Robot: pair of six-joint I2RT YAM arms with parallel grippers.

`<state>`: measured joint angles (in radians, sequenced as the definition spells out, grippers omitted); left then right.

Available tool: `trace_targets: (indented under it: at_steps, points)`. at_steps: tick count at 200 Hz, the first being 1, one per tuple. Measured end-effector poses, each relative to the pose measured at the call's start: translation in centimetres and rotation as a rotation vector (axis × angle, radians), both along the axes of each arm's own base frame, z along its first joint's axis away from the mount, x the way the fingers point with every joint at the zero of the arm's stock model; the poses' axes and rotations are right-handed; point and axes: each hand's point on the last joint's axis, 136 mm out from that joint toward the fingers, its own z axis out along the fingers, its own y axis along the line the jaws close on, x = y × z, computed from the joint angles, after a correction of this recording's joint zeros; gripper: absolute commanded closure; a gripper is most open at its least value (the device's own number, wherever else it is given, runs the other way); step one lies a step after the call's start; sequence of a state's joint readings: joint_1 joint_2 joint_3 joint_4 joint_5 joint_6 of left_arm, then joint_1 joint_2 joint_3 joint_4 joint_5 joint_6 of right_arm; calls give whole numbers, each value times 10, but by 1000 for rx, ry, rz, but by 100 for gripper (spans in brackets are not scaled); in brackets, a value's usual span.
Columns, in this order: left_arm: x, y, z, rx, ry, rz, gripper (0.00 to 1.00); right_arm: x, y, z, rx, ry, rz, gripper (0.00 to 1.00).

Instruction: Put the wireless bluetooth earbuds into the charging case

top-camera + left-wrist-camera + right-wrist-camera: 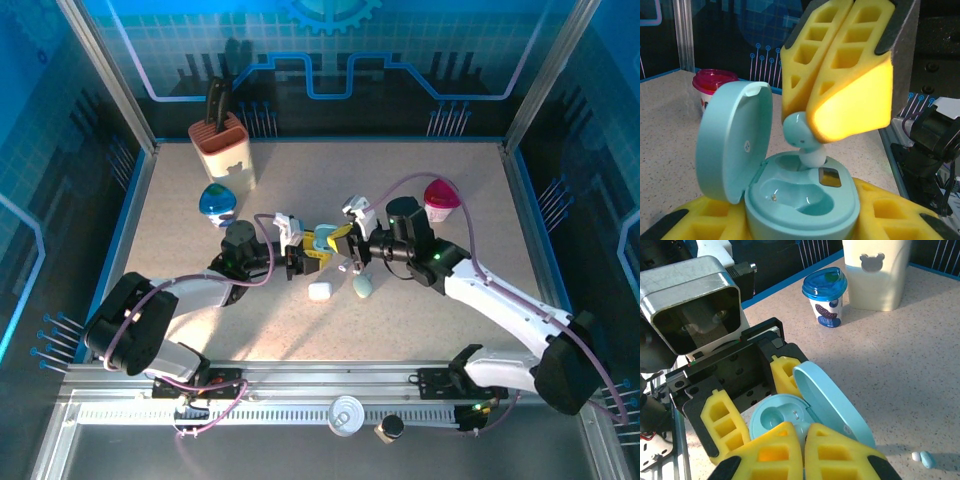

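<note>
counter: I see the speckled beige counter [480,200] across the middle of the top view, walled in blue.
arms: my left arm [150,320] reaches in from lower left and my right arm [500,300] from lower right; they meet just above centre frame.
block: a cream knife block [222,148] with dark handles stands upper left. In the right wrist view it sits at the top right edge, a bear shape on its face.
cups: a blue-lidded cup [217,204] stands just below the block. A pink-lidded cup [440,200] stands right of centre, behind my right arm.
left hand: my left hand [312,250] is clamped on the case, one yellow pad on each flank of the base.
right hand: my right hand [812,130] comes down from the top of the left wrist view. Its yellow fingers are pressed together, pinching the earbud at their tips.
case: the pale teal case [800,200] sits low and centre in the left wrist view. Its round lid [732,142] is swung open and stands nearly upright at the left.
pebbles: a white pebble [320,291] and a teal pebble [362,286] lie on the counter just below the two hands, near each other but apart.
earbud: the earbud [802,135] hangs centre frame in the left wrist view, teal head up in the fingers. Its white end is down at the mouth of the case's rear well.
loose piece: I see a tiny white-and-teal bit [922,458] on the counter, lower right of the right wrist view. It is too small for me to tell more.
</note>
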<state>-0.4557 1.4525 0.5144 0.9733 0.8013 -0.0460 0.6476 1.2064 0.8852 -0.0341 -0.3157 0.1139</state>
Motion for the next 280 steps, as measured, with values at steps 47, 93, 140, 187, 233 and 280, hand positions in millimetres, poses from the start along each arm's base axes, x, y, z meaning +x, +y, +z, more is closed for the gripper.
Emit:
trace_targets:
  at_steps: [47,93,140,187,233,280]
  points:
    - [-1,0,3,-4,-8,0,71,4,-2,-3,-29,-24,-8,98]
    - [-1,1,3,-4,-7,0,71,3,-4,-7,-55,-34,-3,97]
    - [-1,1,3,-2,-5,1,71,1,-5,-8,-67,-40,9,95]
    - [0,1,3,-2,-6,7,71,-3,-7,-9,-88,-40,15,96]
    - [-1,0,3,-4,-9,5,71,-4,-8,-7,-97,-41,24,83]
    - [2,0,3,-3,-9,19,70,-2,-5,-7,-92,-21,17,55]
